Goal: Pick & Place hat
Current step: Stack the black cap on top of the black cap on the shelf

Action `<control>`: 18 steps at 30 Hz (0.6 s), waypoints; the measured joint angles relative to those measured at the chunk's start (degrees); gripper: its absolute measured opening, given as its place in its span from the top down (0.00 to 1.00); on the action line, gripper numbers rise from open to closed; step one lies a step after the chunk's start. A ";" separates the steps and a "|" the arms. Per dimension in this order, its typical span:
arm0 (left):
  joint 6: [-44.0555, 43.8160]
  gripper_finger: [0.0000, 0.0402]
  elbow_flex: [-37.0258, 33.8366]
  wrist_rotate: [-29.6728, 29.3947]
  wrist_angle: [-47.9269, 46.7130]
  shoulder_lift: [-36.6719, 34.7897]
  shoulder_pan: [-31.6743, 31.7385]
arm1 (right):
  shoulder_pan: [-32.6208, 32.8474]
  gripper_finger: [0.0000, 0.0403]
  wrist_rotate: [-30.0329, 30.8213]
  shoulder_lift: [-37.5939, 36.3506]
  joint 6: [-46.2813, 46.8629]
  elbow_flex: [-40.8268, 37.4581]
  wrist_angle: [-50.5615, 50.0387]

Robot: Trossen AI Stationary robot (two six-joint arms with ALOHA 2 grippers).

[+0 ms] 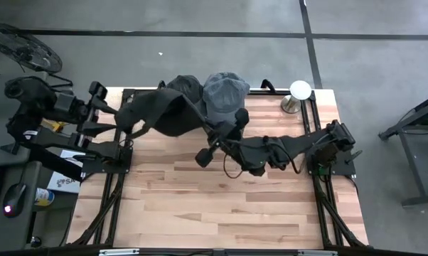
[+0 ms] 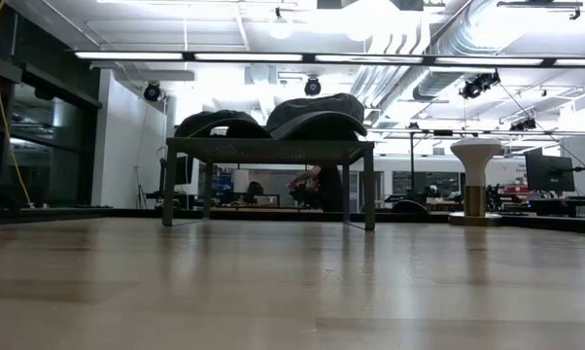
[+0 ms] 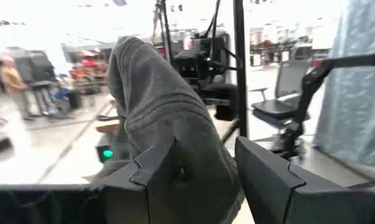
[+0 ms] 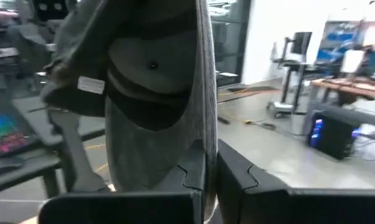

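High view: both arms reach in from the left and right sides, with a third hat between them, and two hats sit side by side on a low dark rack (image 2: 269, 149).

Left hand (image 3: 203, 177): fingers (image 3: 268, 180) partly apart, open around the fabric of the third, dark grey hat (image 1: 173, 107). In the left wrist view the cloth bunches up between the two fingers and rises ahead of the hand.

Right hand (image 4: 210, 171): fingers (image 4: 240, 171) pressed nearly together, pinching the brim of the same dark grey hat (image 1: 225, 91). In the right wrist view the rest of that hat hangs ahead of and above the fingertips, underside facing the camera, with a small white tag (image 4: 91, 84) visible inside.

Low view: the other two hats show as domes on top of the rack, dark one beside the lighter one, touching. A white stand (image 1: 299, 92) sits on the surface off to the side of the right hand, apart from the hats.
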 joint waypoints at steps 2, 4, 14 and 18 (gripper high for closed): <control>2.10 0.58 0.00 -2.63 -0.37 -0.79 0.00 | -0.79 0.98 -3.05 0.00 1.30 0.00 -0.81; 3.44 0.58 0.00 -7.13 -0.08 -1.31 0.00 | -1.47 0.98 -5.86 0.00 2.94 0.00 -3.03; 4.23 0.58 0.04 -27.66 -0.60 -1.75 0.00 | -3.31 0.98 -15.78 0.13 6.25 -0.59 -11.81; 8.29 0.58 0.43 -32.85 -0.35 -1.91 0.00 | -3.27 0.98 -18.54 0.13 5.47 -0.59 -11.77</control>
